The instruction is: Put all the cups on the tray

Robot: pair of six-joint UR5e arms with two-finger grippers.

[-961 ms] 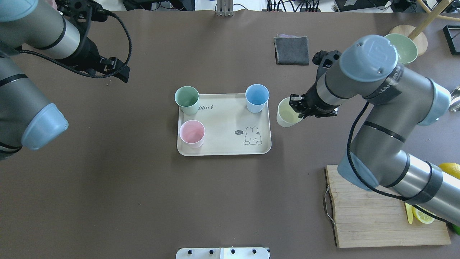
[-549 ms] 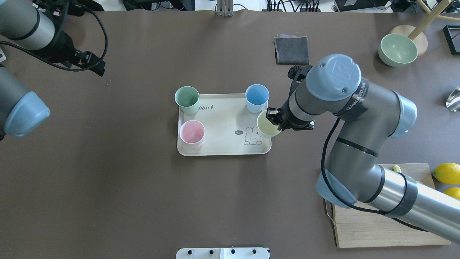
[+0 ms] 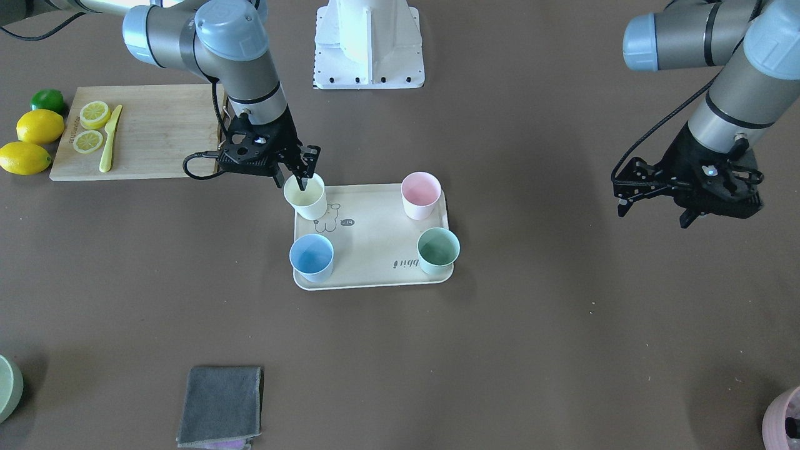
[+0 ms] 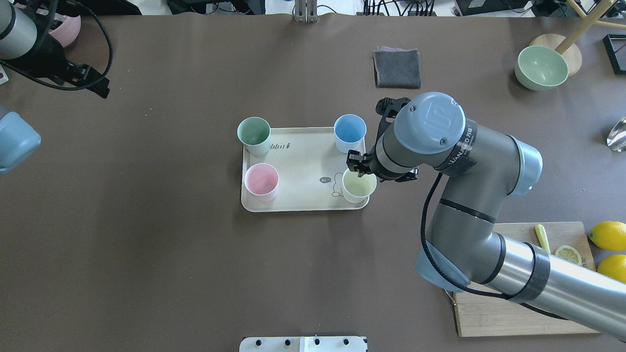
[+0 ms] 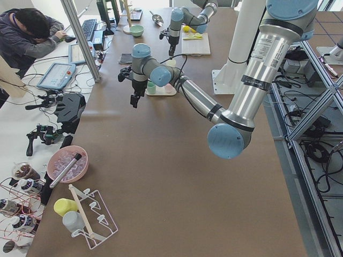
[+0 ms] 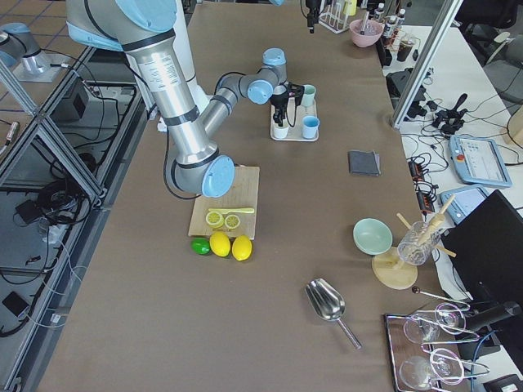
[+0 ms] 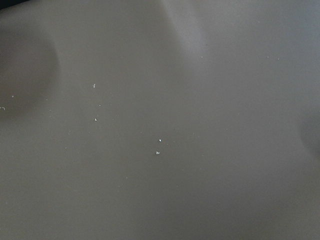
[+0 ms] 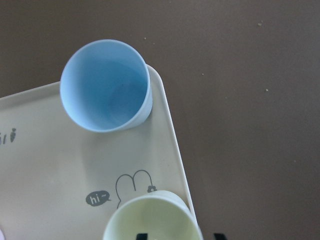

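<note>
The cream tray (image 4: pixel 303 161) holds the mint green cup (image 4: pixel 254 133), light blue cup (image 4: pixel 349 131) and pink cup (image 4: pixel 261 179). The yellow cup (image 4: pixel 359 186) stands upright on the tray's corner by the rabbit drawing. My right gripper (image 4: pixel 361 173) is right above it. One finger is inside the cup and one outside its wall, jaws apart, as the front view (image 3: pixel 292 182) and right wrist view (image 8: pixel 180 235) show. My left gripper (image 3: pixel 653 209) is open and empty, far off at the table's left side.
A grey cloth (image 4: pixel 397 68) lies behind the tray. A pale green bowl (image 4: pixel 541 67) sits at the back right. A wooden cutting board (image 4: pixel 518 313) with lemons is under my right arm. A pink pot (image 4: pixel 66 29) stands at the back left corner.
My right arm carried the yellow cup left from beside the tray onto its corner and stood it upright. My left arm pulled back further to the left.
</note>
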